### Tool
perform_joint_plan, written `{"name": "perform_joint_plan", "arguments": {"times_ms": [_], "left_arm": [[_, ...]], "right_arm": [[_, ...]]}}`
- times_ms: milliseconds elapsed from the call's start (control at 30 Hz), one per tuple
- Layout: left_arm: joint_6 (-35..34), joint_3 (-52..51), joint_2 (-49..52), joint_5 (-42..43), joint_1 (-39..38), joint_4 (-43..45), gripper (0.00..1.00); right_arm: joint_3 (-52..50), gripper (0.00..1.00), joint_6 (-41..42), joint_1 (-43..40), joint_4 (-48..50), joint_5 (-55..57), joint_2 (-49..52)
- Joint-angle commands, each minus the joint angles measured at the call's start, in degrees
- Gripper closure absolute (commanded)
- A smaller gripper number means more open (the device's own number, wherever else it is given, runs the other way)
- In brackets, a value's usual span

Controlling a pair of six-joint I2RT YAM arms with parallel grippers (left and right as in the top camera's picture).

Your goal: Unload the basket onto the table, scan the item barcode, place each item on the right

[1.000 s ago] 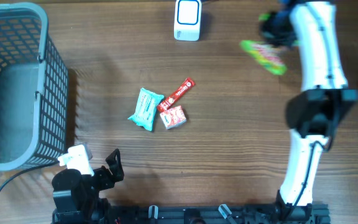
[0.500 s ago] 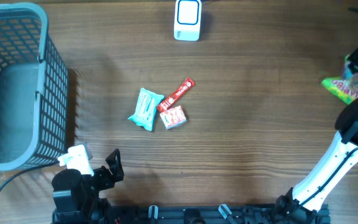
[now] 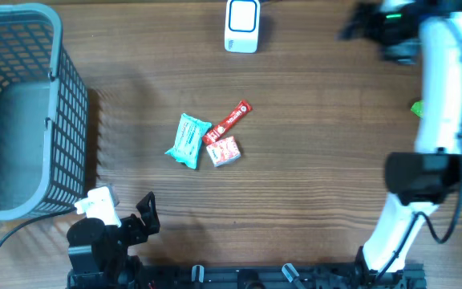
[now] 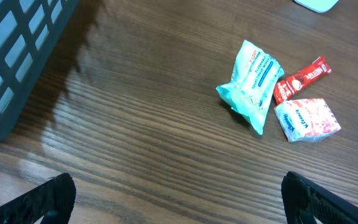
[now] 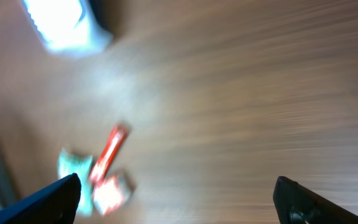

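R arm [image 3: 447,80] back near scanner [image 3: 241,26], fingers [image 5: 61,193] wide, green pkt [image 3: 416,107] released

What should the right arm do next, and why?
Probably bring the right gripper down over the red stick: its jaws stand open and empty near the scanner, while the stick, teal pack and pink pack lie mid-table.

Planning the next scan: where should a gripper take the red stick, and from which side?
From above, across the narrow width of the red stick, near its end toward the scanner. It lies flat and slanted; its other end crowds the teal packet and pink packet, while this one is free.
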Motion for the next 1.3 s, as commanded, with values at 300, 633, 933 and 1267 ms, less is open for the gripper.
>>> {"name": "perform_joint_plan", "arguments": {"times_ms": [300, 633, 933, 1267], "left_arm": [[-0.5, -0.2, -0.4, 0.9, 0.3, 0.2, 0.0], [-0.5, -0.2, -0.4, 0.9, 0.3, 0.2, 0.0], [-0.5, -0.2, -0.4, 0.9, 0.3, 0.2, 0.0], [-0.5, -0.2, -0.4, 0.9, 0.3, 0.2, 0.0]], "right_arm": [[-22.1, 0.74, 14.0, 29.8, 5.8, -1.6, 2.6], [-42.0, 0.84, 15.0, 39.1, 36.6, -4.4, 2.6], [-48.8, 0.91, 16.2, 39.7, 46.8, -4.5, 5.4], [-48.8, 0.96, 8.9, 38.6, 21.2, 11.3, 5.4]]}}
